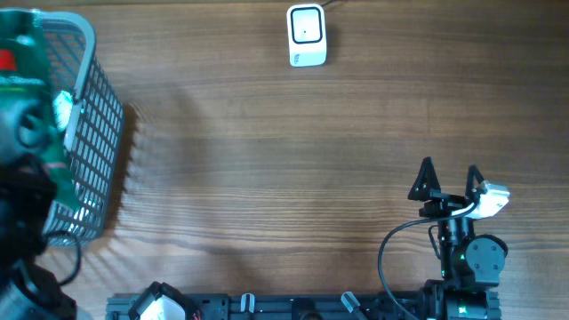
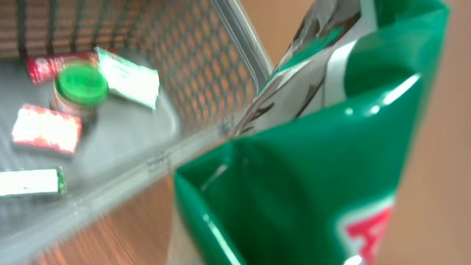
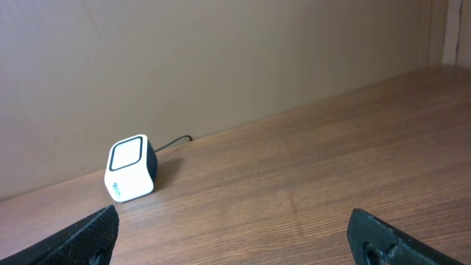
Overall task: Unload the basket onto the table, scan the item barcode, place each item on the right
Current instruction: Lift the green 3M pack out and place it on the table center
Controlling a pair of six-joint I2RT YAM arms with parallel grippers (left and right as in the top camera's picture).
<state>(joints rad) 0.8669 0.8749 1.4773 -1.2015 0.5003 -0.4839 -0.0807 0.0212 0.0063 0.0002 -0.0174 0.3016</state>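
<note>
At three o'clock the right fingers (image 1: 425, 182) stand wide apart and empty over the surface (image 1: 267, 178). At nine o'clock the left fingers, hidden behind it, are clamped tight on the green bag (image 2: 309, 169), which hangs above the wire basket (image 1: 100, 133), so the pick looks done. Next the bag needs carrying to the barcode scanner (image 1: 307, 36) at twelve o'clock, with its barcode turned toward the window.

Soft light, streaked basket (image 1: 100, 133) shadows; left wrist view blurred, glare on green bag (image 2: 294, 191)
</note>
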